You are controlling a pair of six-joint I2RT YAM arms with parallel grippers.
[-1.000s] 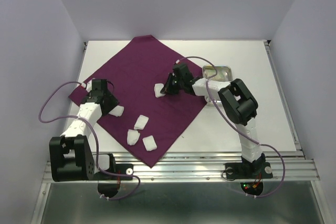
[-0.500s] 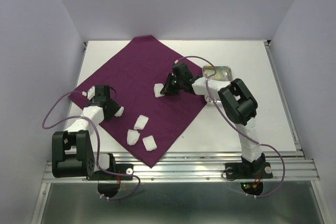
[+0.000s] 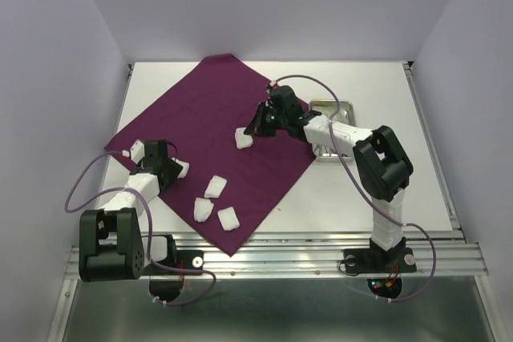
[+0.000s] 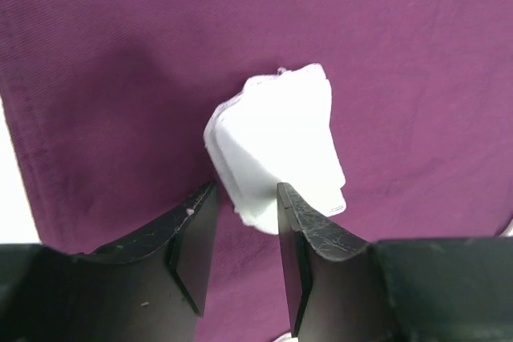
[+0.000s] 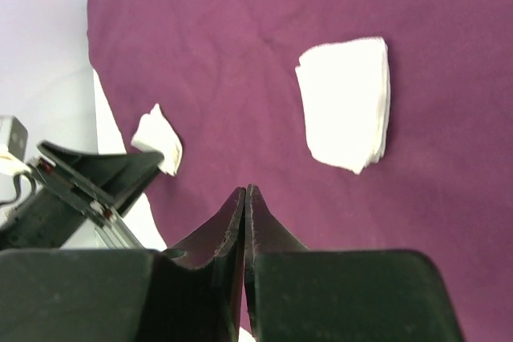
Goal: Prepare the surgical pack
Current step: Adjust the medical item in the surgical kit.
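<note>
Top external view, near to far.

- **Surgical pack** (image 3: 200, 110): a maroon cloth lying flat on the white table (image 3: 385, 174). It is set diamond-wise across the left and centre, with one corner at the near table edge and the opposite corner at the far edge.
- **Loose gauze pads** (image 3: 215, 187): three, white, on the cloth's near part at lower centre.
- **Left gripper** (image 3: 172, 167): low over the cloth's left side. In the left wrist view its jaws are partly apart and straddle the near corner of a folded gauze pad (image 4: 276, 138) that rests on the cloth.
- **Right gripper** (image 3: 252, 129): at centre, over the cloth. In the right wrist view its jaws are pressed together and hold nothing. A flat gauze pad (image 5: 346, 102) lies beyond the tips at upper right, apart from them.
- **Steel tray** (image 3: 343, 105): on the table beside the cloth's right corner, partly under the right arm.
</note>
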